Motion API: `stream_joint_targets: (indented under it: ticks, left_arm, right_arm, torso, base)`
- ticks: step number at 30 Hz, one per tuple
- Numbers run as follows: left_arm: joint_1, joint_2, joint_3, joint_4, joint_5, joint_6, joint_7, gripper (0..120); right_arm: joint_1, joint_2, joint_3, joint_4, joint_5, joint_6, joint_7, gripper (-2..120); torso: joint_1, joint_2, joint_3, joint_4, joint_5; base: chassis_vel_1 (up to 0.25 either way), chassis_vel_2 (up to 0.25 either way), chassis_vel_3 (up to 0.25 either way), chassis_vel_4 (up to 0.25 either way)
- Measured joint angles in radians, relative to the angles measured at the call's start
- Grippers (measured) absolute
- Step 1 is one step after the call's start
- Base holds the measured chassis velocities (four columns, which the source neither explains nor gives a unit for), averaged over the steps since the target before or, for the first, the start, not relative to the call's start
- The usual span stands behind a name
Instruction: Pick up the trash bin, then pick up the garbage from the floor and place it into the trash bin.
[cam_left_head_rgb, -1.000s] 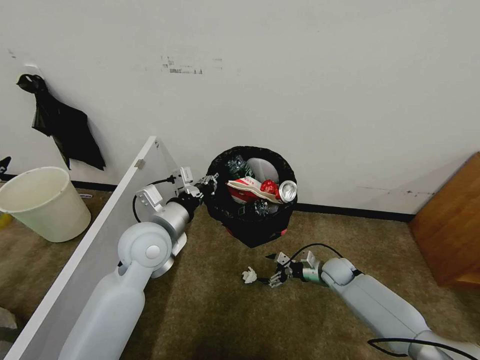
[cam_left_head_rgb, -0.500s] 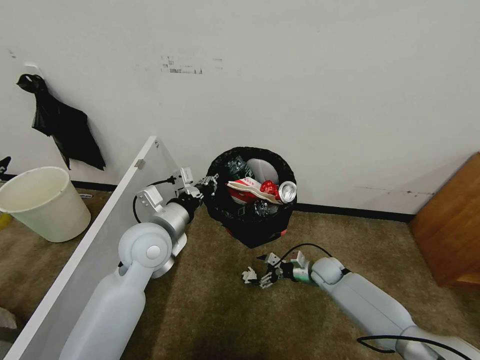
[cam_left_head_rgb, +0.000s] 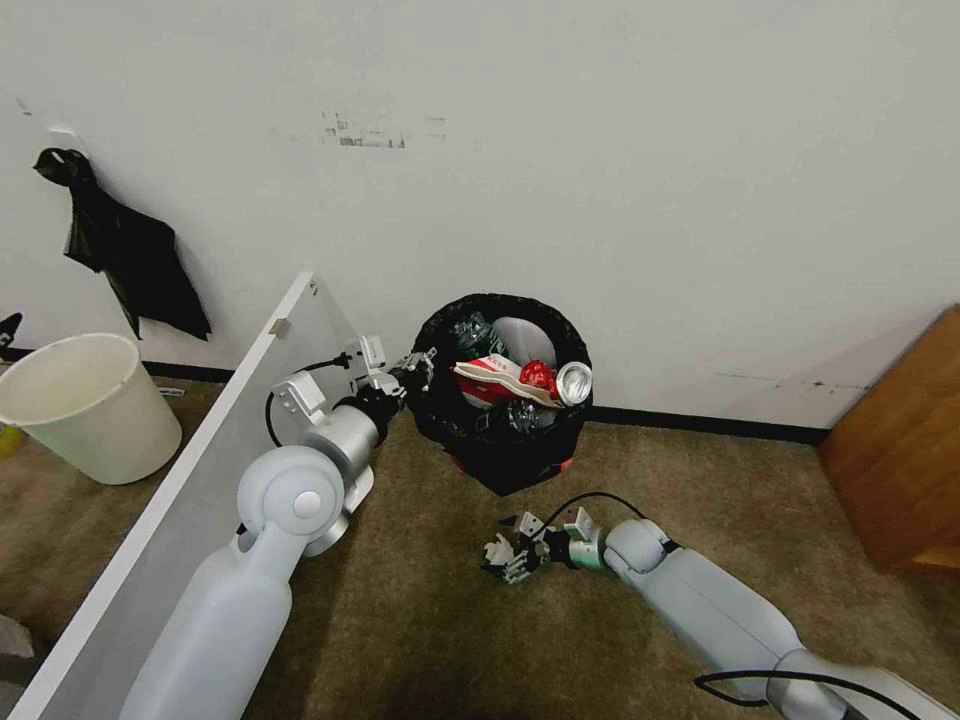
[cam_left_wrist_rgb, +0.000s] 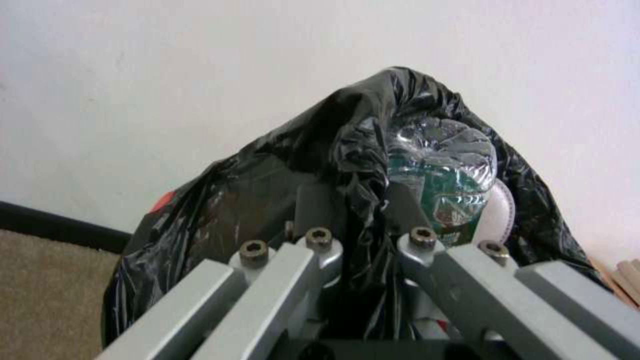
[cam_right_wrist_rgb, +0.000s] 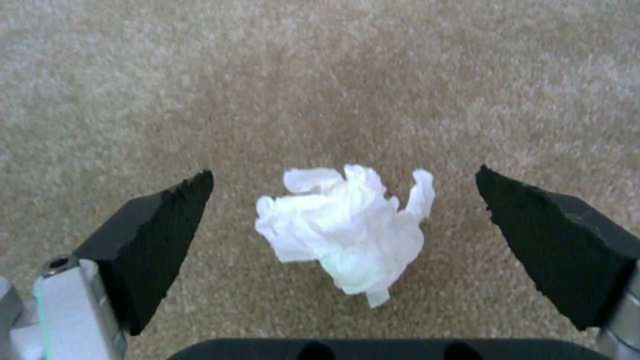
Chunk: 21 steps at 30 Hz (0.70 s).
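Bin held up, paper wad about to get grabbed.

Left gripper (cam_left_head_rgb: 418, 368) is clamped on the trash bin (cam_left_head_rgb: 503, 385) rim, holding it off the carpet (cam_left_head_rgb: 420, 600) by the wall. Right gripper (cam_left_head_rgb: 508, 554) sits low, fingers (cam_right_wrist_rgb: 157, 240) spread wide around the white paper wad (cam_right_wrist_rgb: 347, 227), not touching it.

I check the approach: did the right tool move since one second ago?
Yes. The right tool moved left toward the white paper wad, which stayed on the carpet.
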Motion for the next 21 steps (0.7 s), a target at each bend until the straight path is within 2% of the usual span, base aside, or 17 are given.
stream_joint_targets:
  ticks: [21]
  left_arm:
    - [-0.009,-0.009,0.017,0.021,0.009,-0.003,0.010,4]
  right_arm:
    - [0.016,0.037,0.012,-0.071,-0.017,0.016,0.006,100]
  torso:
    - [0.000,0.000,0.000,0.0001,0.0001]
  base:
    - [0.000,0.000,0.000,0.000]
